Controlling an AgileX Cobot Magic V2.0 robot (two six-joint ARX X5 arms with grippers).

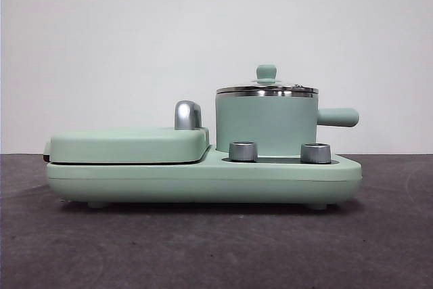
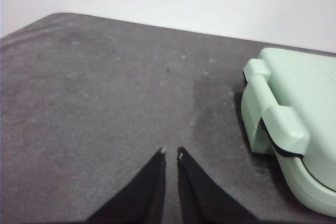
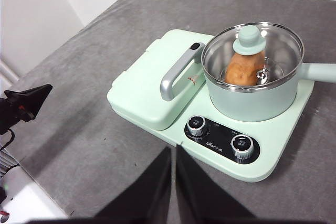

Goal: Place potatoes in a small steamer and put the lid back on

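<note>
The mint-green steamer pot stands on the right half of the cooker base, its stubby handle pointing right. The glass lid with its mint-green knob sits on the pot's rim. Through the glass, the right wrist view shows the orange-brown potato lying inside the pot. My right gripper is shut and empty, high above the table in front of the cooker. My left gripper is shut and empty over bare table, left of the cooker.
The mint-green cooker base carries a flat griddle cover with a steel handle and two steel dials. The griddle cover's corner shows in the left wrist view. The other arm's black gripper shows in the right wrist view.
</note>
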